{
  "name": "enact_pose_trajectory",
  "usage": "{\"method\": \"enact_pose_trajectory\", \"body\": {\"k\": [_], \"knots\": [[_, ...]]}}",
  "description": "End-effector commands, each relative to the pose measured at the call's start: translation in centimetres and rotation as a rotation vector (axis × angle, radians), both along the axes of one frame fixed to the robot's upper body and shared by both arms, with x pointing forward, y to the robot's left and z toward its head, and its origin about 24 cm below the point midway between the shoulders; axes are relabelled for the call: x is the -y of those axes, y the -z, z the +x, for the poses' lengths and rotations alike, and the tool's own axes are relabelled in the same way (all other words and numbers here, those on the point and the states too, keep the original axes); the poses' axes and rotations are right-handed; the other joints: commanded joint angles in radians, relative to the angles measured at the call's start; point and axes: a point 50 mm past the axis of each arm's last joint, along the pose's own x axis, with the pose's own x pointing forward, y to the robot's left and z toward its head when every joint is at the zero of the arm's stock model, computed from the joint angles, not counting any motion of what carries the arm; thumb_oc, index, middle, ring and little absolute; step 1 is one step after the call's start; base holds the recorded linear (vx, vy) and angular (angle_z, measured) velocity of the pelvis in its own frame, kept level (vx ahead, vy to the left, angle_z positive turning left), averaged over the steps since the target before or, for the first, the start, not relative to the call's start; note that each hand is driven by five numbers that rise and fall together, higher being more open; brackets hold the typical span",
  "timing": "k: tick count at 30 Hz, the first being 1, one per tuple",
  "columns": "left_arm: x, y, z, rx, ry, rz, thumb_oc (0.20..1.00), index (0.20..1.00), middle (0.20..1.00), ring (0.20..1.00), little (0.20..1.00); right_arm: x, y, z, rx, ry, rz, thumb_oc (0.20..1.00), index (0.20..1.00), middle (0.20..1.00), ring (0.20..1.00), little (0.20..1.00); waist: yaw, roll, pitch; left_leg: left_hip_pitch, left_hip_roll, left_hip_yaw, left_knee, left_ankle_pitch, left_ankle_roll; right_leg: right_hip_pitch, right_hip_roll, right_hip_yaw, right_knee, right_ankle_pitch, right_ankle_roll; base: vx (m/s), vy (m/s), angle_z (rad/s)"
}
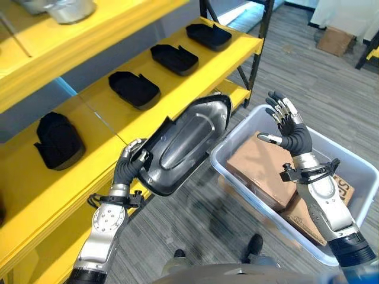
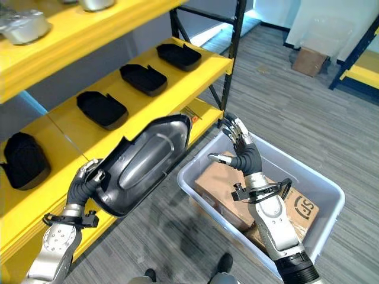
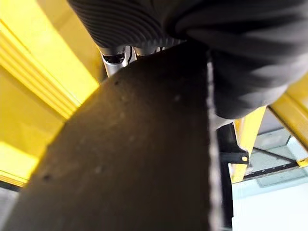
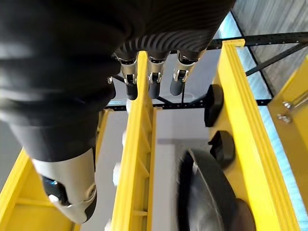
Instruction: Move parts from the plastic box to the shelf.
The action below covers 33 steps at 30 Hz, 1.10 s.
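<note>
A large glossy black moulded part (image 1: 186, 142) hangs in the air between the yellow shelf (image 1: 177, 89) and the translucent plastic box (image 1: 349, 163). My left hand (image 1: 131, 161) is shut on its lower left edge; the part's dark surface (image 3: 134, 159) is close up in the left wrist view. My right hand (image 1: 288, 125) is raised above the box, open with fingers spread and holding nothing. Its fingers (image 4: 153, 82) point toward the shelf frame in the right wrist view, where the black part (image 4: 207, 197) also appears.
Several smaller black parts (image 1: 134, 89) lie in a row along the middle shelf. Brown cardboard boxes (image 1: 263, 168) sit inside the plastic box. Silver metal parts (image 2: 23, 25) rest on the upper shelf. A cardboard box (image 1: 335, 40) stands on the grey floor far right.
</note>
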Motion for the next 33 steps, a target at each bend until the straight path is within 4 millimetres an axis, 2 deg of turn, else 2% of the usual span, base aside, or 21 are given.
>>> {"method": "enact_pose_trajectory", "body": {"k": [1,6,9,13,14,15,16,17,19,21,22,24,26,31,33], "knots": [[-1.8,-4.6,0.9,0.241,-0.065,0.084,0.200,0.200,0.200,0.200,0.200,-0.6,-0.7,0.1,0.057,-0.022,-0.019,1.000,1.000,1.000,1.000,1.000,0.033,-0.054,0.016,0.007,-0.051,-0.048,0.031,-0.025,0.053,0.019,-0.083,0.037,0.048,-0.001,0.114,-0.02,0.214,0.29],[-2.8,-4.8,0.3,0.244,-0.122,0.114,0.200,0.200,0.200,0.200,0.200,-1.3,-0.3,0.4,0.035,-0.039,-0.020,1.000,1.000,1.000,1.000,1.000,0.068,-0.087,0.036,-0.022,-0.123,-0.088,0.051,-0.060,0.091,0.033,-0.164,0.006,0.051,0.054,0.159,-0.03,0.199,0.28],[-3.2,-4.7,0.0,0.231,-0.129,0.151,0.200,0.200,0.200,0.200,0.200,-1.9,0.4,0.5,0.006,-0.053,-0.034,1.000,1.000,1.000,1.000,1.000,0.087,-0.110,0.037,-0.036,-0.195,-0.135,0.068,-0.088,0.132,0.041,-0.237,-0.004,0.056,0.100,0.197,0.00,0.312,0.60],[-3.4,-5.0,-0.1,0.234,-0.127,0.181,0.200,0.200,0.200,0.200,0.200,-2.6,1.1,0.4,-0.023,-0.064,-0.019,1.000,1.000,1.000,1.000,1.000,0.093,-0.109,0.037,-0.027,-0.229,-0.155,0.050,-0.081,0.155,0.027,-0.272,0.027,0.099,0.113,0.202,0.00,0.244,0.52],[-3.5,-5.1,0.2,0.241,-0.130,0.186,0.200,0.200,0.200,0.200,0.200,-3.3,0.9,0.4,-0.017,-0.093,-0.011,1.000,1.000,1.000,1.000,1.000,0.056,-0.102,0.057,-0.033,-0.243,-0.175,0.040,-0.039,0.179,-0.032,-0.225,0.162,0.199,0.065,0.151,-0.09,0.390,0.39],[-3.4,-5.2,0.3,0.247,-0.124,0.185,0.200,0.200,0.200,0.200,0.200,-3.5,0.8,0.5,-0.015,-0.102,-0.016,1.000,1.000,1.000,1.000,1.000,0.054,-0.097,0.059,-0.032,-0.240,-0.171,0.031,-0.031,0.182,-0.069,-0.181,0.223,0.235,0.020,0.130,-0.10,0.247,0.63],[-3.4,-5.2,0.3,0.247,-0.124,0.185,0.200,0.200,0.200,0.200,0.200,-3.5,0.8,0.5,-0.015,-0.102,-0.016,1.000,1.000,1.000,1.000,1.000,0.056,-0.098,0.057,-0.034,-0.240,-0.170,0.030,-0.030,0.182,-0.073,-0.182,0.226,0.236,0.020,0.130,-0.01,0.152,0.73],[-3.4,-5.3,0.5,0.247,-0.120,0.193,0.200,0.200,0.200,0.200,0.200,-3.6,0.9,0.5,-0.019,-0.119,-0.023,1.000,1.000,1.000,1.000,1.000,0.042,-0.093,0.059,-0.030,-0.244,-0.178,0.026,-0.017,0.195,-0.082,-0.080,0.286,0.290,-0.050,0.104,0.03,0.154,0.49],[-3.5,-5.1,0.3,0.232,-0.113,0.205,0.200,0.200,0.200,0.200,0.200,-3.3,1.2,0.1,-0.035,-0.137,-0.024,1.000,1.000,1.000,1.000,1.000,0.022,-0.104,0.050,-0.030,-0.259,-0.195,0.016,-0.004,0.200,-0.097,0.065,0.382,0.314,-0.133,0.060,0.04,0.147,0.01],[-3.2,-4.5,0.8,0.210,-0.106,0.194,0.200,0.200,0.200,0.200,0.200,-3.1,1.4,-0.1,-0.047,-0.147,-0.028,1.000,1.000,1.000,1.000,1.000,-0.011,-0.119,0.036,-0.041,-0.279,-0.221,0.021,0.003,0.199,-0.112,0.182,0.486,0.314,-0.161,0.044,0.02,0.063,0.14],[-3.0,-4.3,0.8,0.203,-0.097,0.191,0.200,0.200,0.200,0.200,0.200,-3.1,1.5,-0.2,-0.050,-0.152,-0.032,1.000,1.000,1.000,1.000,1.000,-0.019,-0.121,0.030,-0.047,-0.285,-0.234,0.019,0.012,0.197,-0.115,0.205,0.532,0.293,-0.154,0.040,0.01,0.039,0.51],[-2.5,-3.9,1.0,0.195,-0.075,0.179,0.200,0.200,0.200,0.200,0.200,-2.7,1.6,-0.5,-0.055,-0.151,-0.040,1.000,1.000,1.000,1.000,1.000,-0.050,-0.124,0.021,-0.056,-0.297,-0.271,0.013,0.025,0.194,-0.101,0.267,0.673,0.221,-0.137,0.022,-0.01,0.005,0.73],[-2.1,-4.1,0.8,0.204,-0.055,0.153,0.200,0.200,0.200,0.200,0.200,-2.3,1.8,-0.6,-0.069,-0.140,-0.034,1.000,1.000,1.000,1.000,1.000,-0.034,-0.143,0.005,-0.069,-0.303,-0.267,0.015,0.037,0.194,-0.062,0.240,0.636,0.165,-0.109,0.024,-0.06,-0.066,0.61],[-2.2,-3.8,-0.1,0.179,-0.044,0.142,0.200,0.200,0.200,0.200,0.200,-1.9,2.3,-1.1,-0.098,-0.141,-0.005,1.000,1.000,1.000,1.000,1.000,-0.022,-0.157,-0.033,-0.058,-0.297,-0.266,0.023,0.026,0.195,0.000,0.234,0.630,0.111,-0.114,0.020,0.01,-0.075,0.12],[-2.4,-3.7,-0.3,0.170,-0.052,0.139,0.200,0.200,0.200,0.200,0.200,-1.9,2.2,-1.1,-0.096,-0.146,-0.010,1.000,1.000,1.000,1.000,1.000,-0.018,-0.163,-0.032,-0.069,-0.297,-0.274,0.064,0.015,0.191,0.007,0.231,0.627,0.107,-0.115,0.016,-0.06,-0.068,0.13]]}}
